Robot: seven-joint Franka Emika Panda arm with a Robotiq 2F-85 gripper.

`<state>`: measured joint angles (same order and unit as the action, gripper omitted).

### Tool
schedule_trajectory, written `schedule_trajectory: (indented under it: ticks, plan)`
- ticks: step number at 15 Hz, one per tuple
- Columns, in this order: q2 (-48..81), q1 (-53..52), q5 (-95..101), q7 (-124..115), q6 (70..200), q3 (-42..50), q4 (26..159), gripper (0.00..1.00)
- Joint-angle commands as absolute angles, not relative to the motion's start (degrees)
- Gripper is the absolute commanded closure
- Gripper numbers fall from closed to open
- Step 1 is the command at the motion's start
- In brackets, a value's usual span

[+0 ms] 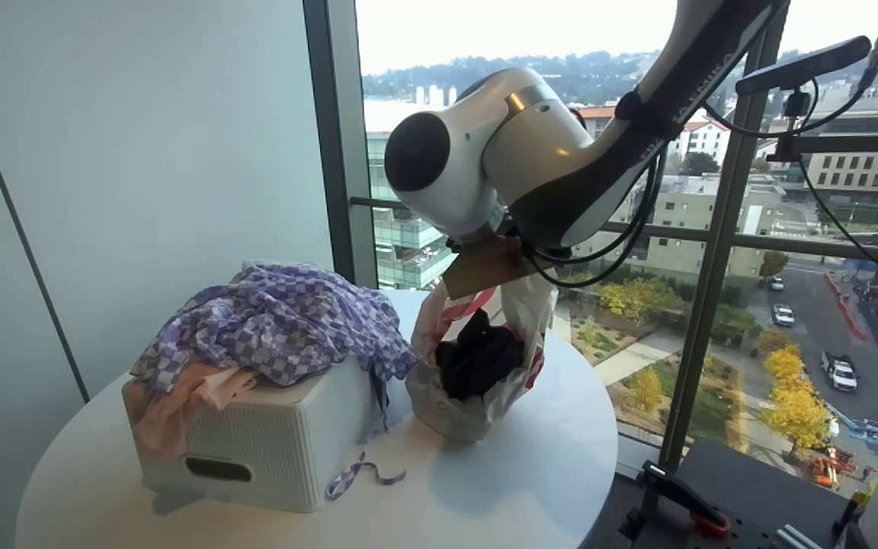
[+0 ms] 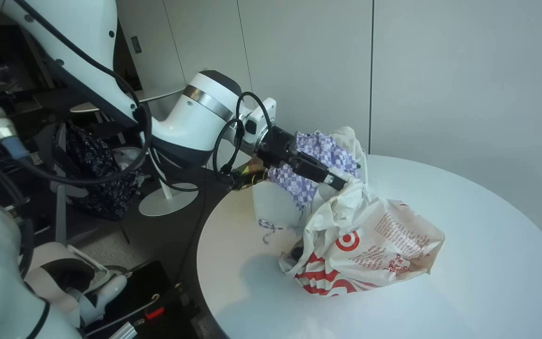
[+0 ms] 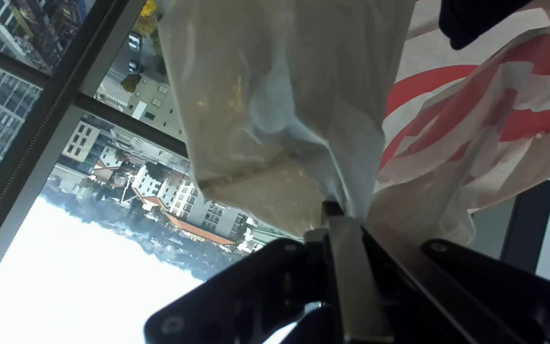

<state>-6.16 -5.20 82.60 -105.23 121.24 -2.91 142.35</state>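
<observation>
grip looks done imo, jaws pinched tight onto the edge of the bag [image 2: 379, 240], right of centre in an exterior view, but any lifting seems undone, it's resting on the tabletop [image 2: 487, 212] with black cloth [image 1: 481, 358] inside

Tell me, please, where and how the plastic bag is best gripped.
Probably by its raised upper edge, from above at a slant: the bag bunches into a thin fold there, which the gripper pinches, above the dark cloth inside.
</observation>
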Motion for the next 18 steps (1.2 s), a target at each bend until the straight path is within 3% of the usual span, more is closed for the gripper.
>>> schedule_trajectory:
  ticks: [1,10,11,12,18]
  plan:
    - [-5.08,-4.53,87.77,-109.21,128.05,-2.57,141.01,1.00]
    - [-1.32,-1.76,89.98,-113.95,139.51,0.09,139.41,1.00]
    - [-1.42,-1.46,89.57,-114.08,139.99,0.25,139.54,0.73]
    - [-2.63,-1.30,88.80,-114.25,139.76,0.26,140.29,0.72]
    - [-9.67,1.44,70.25,-97.77,158.79,3.95,146.41,0.27]
